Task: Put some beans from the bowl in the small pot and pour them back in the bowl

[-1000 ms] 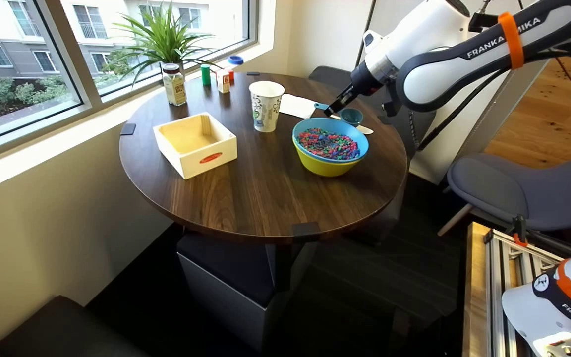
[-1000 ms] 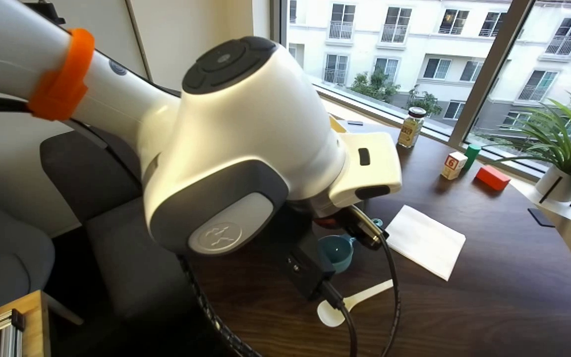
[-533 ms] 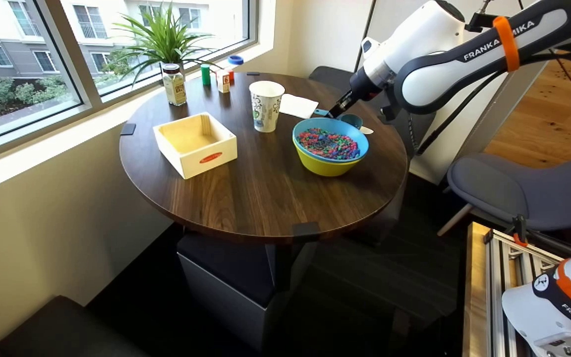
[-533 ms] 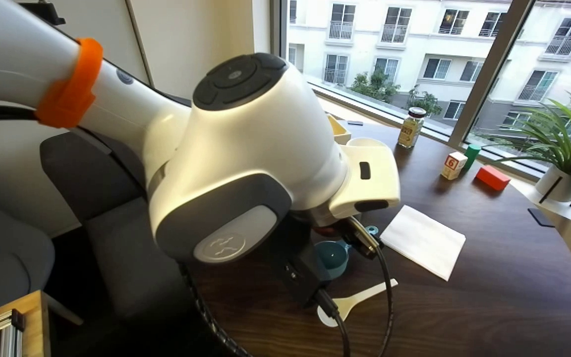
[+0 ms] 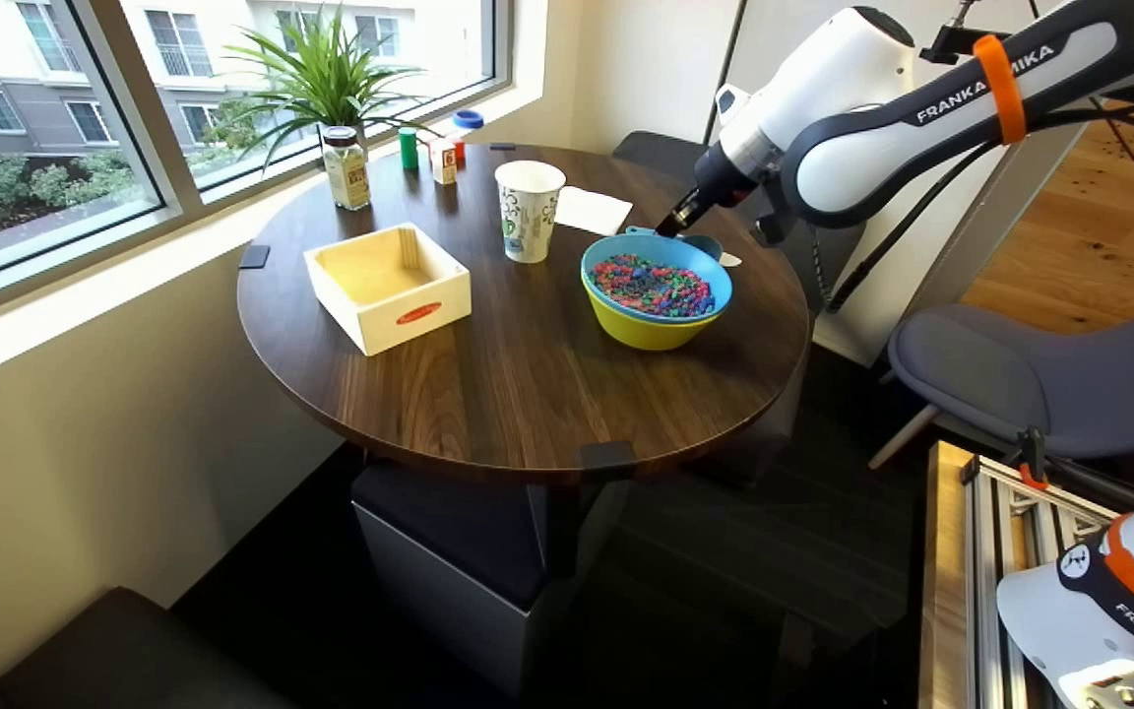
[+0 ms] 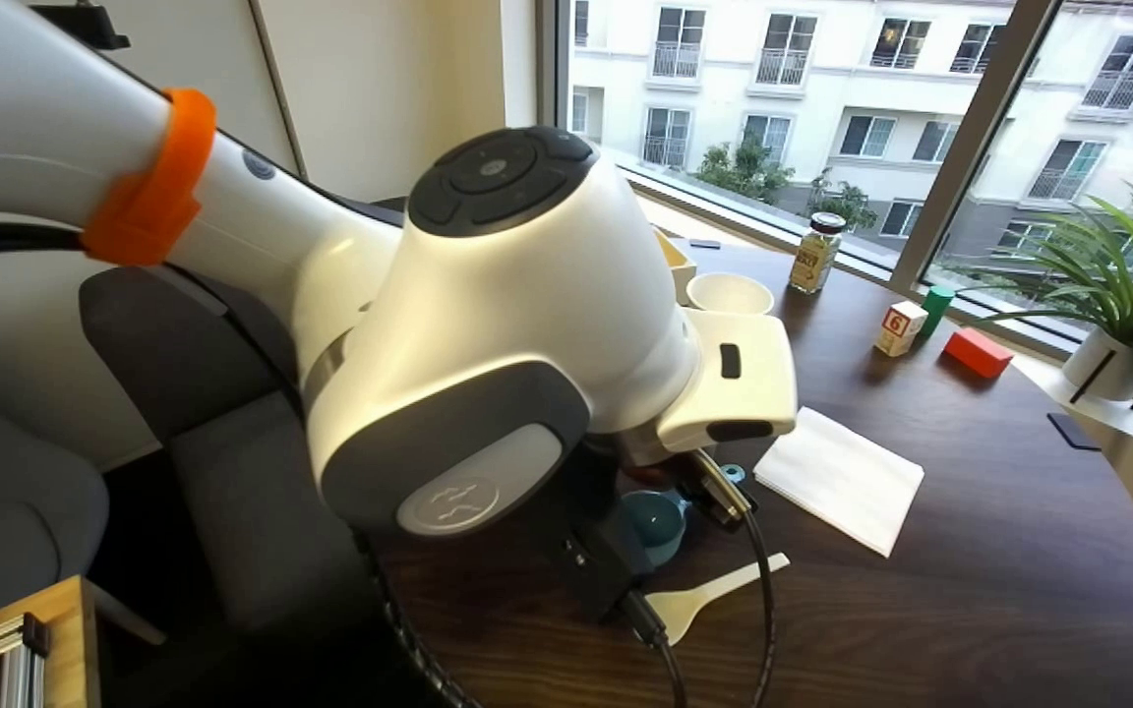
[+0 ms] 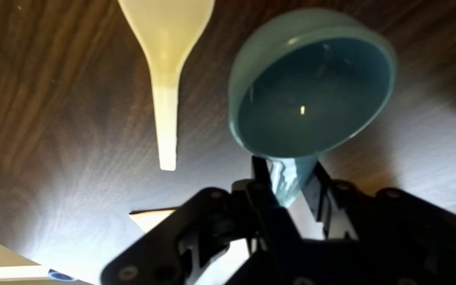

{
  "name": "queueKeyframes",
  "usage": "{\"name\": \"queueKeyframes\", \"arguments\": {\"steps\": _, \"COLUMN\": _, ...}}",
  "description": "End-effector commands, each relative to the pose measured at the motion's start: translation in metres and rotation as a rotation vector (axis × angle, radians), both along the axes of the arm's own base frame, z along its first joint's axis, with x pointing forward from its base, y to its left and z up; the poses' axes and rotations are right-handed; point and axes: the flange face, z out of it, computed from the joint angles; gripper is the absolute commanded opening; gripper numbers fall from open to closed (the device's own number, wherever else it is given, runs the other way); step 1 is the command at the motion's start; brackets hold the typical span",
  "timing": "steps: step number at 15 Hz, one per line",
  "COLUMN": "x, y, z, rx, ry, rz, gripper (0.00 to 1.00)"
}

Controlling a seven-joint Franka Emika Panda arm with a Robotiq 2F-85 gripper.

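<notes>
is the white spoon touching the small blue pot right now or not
Apart. In the wrist view, dark tabletop shows between the white spoon and the small blue pot, along the pot's whole spoon-facing side.

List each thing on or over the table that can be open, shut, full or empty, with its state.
Small pot: held, looks empty
Gripper: closed on the small pot's handle
Bowl: upright, beans inside
White cup: upright, contents hidden
Wooden tray: open-topped, no contents showing
Salt jar: upright, lid on
</notes>
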Motion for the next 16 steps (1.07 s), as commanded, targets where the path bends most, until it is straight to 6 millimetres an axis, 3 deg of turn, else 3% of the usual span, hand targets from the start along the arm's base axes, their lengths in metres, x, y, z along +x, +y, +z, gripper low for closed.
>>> {"name": "queueKeyframes", "arguments": {"steps": 1, "x": 0.006, "y": 0.0, "z": -0.002, "rx": 0.015, "ry": 0.026, "rz": -0.009, "gripper": 0.52}}
{"name": "queueKeyframes", "arguments": {"steps": 7, "x": 0.011, "y": 0.004, "z": 0.019, "rx": -0.004, "ry": -0.006, "rz": -0.015, "gripper": 0.96}}
{"name": "queueKeyframes", "arguments": {"steps": 16, "x": 0.001, "y": 0.009, "z": 0.074, "rx": -0.07, "ry": 0.103, "rz": -0.088, "gripper": 1.0}}
